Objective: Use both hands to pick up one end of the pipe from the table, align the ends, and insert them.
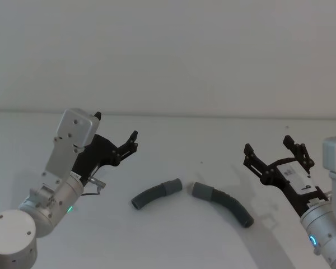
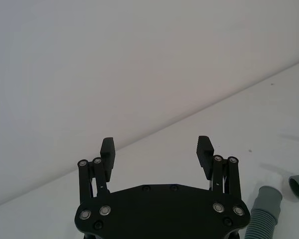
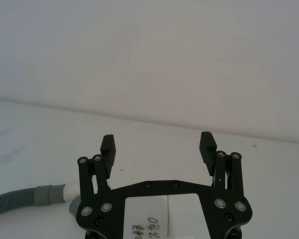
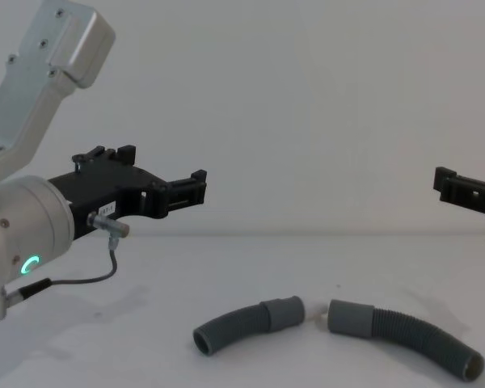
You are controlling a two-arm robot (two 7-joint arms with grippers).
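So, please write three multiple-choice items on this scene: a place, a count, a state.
1. The shorter hose piece lies: A left of the longer hose piece; B on top of it; C in a gripper.
2. Hose pieces on the table: A one; B two; C three.
3. The left gripper and the right gripper are: A shut on hoses; B one open, one shut; C open and empty.
Answers: 1 A, the head view shows it on the left; 2 B, two lie there, apart; 3 C, both wrist views show them spread wide, nothing between.
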